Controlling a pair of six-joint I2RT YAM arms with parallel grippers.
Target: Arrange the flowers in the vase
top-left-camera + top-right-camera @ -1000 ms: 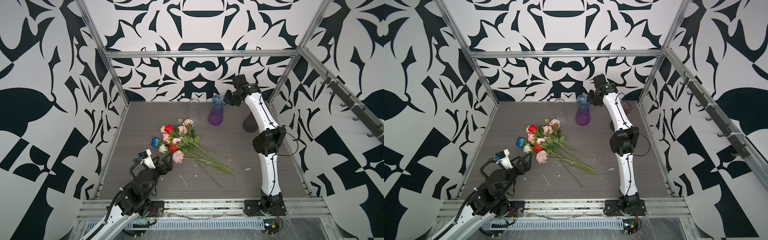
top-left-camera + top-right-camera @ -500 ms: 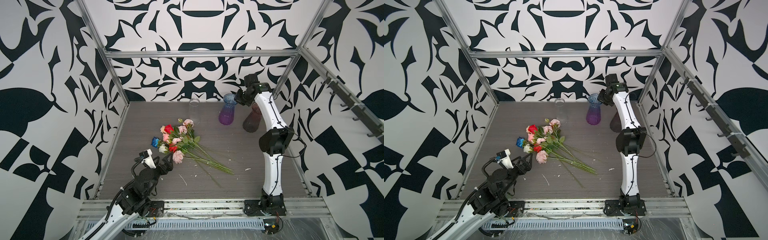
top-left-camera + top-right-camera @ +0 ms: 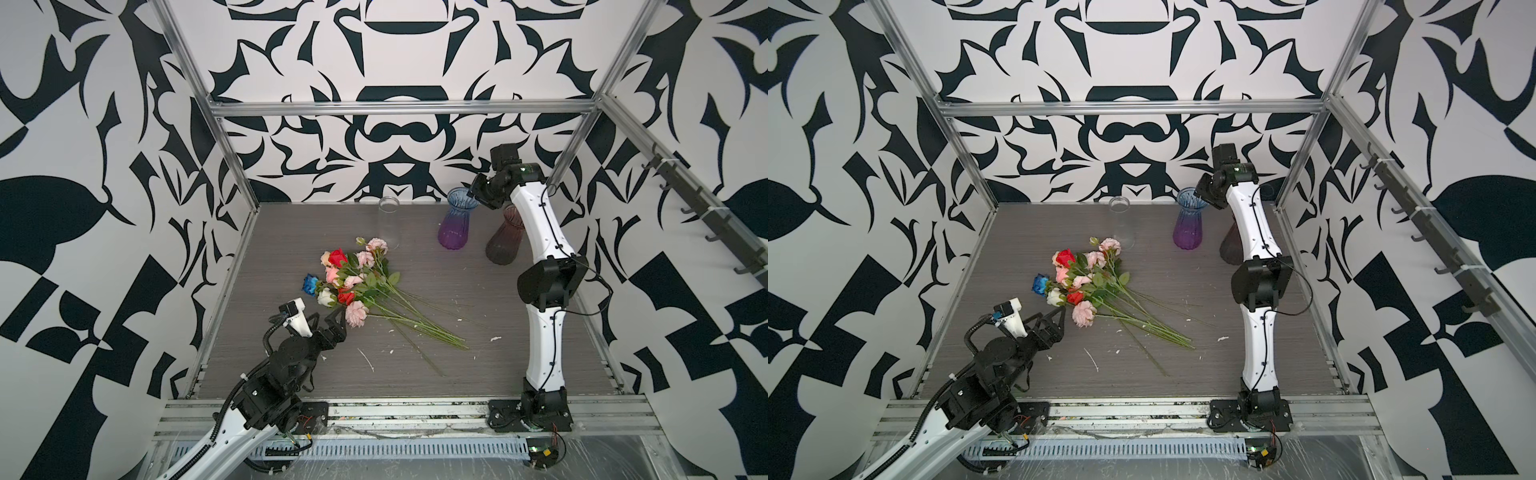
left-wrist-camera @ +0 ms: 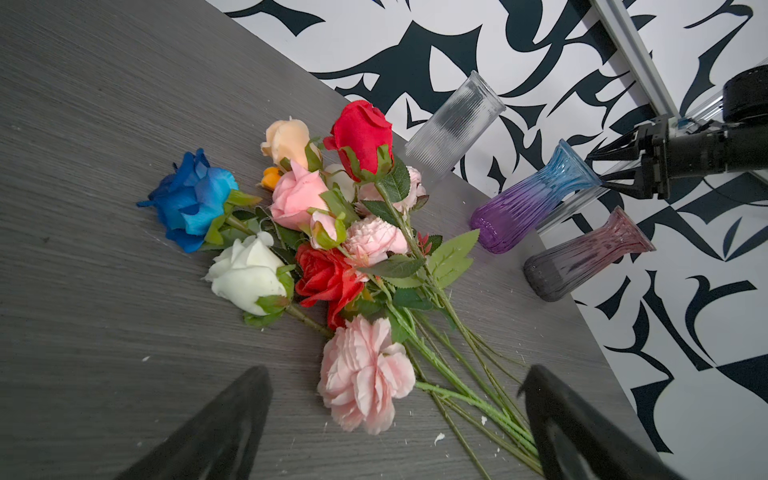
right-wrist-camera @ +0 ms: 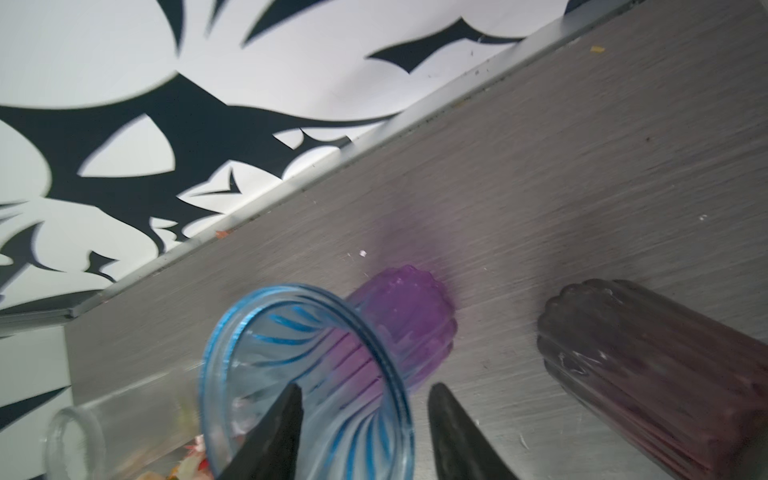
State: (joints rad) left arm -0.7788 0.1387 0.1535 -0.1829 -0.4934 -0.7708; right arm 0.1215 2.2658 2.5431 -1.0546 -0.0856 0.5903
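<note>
Just ahead of the left gripper (image 4: 395, 370), whose black fingers (image 4: 216, 428) stand wide apart and hold nothing, the bunch of artificial long green-stemmed flowers (image 4: 332, 232) lies flat on the grey wood-grain tabletop (image 4: 83, 124). A pink ruffled bloom (image 4: 365, 374) sits in line with the gap between those fingertips, and the stems run off past one finger.

The right gripper (image 5: 365, 388) is partly parted astride the rim of the upright ribbed glass vase, blue at the mouth and purple at the base (image 5: 399, 316). One finger (image 5: 278, 432) reaches inside the mouth and its partner stays outside, with a gap showing between it and the glass, so the wall is not pinched. Beyond the outer finger stands a dark plum ribbed glass vase (image 5: 648, 365). On the inner finger's side stands a clear ribbed glass cylinder (image 5: 124, 415). The flowers lie well apart from these fingers.
</note>
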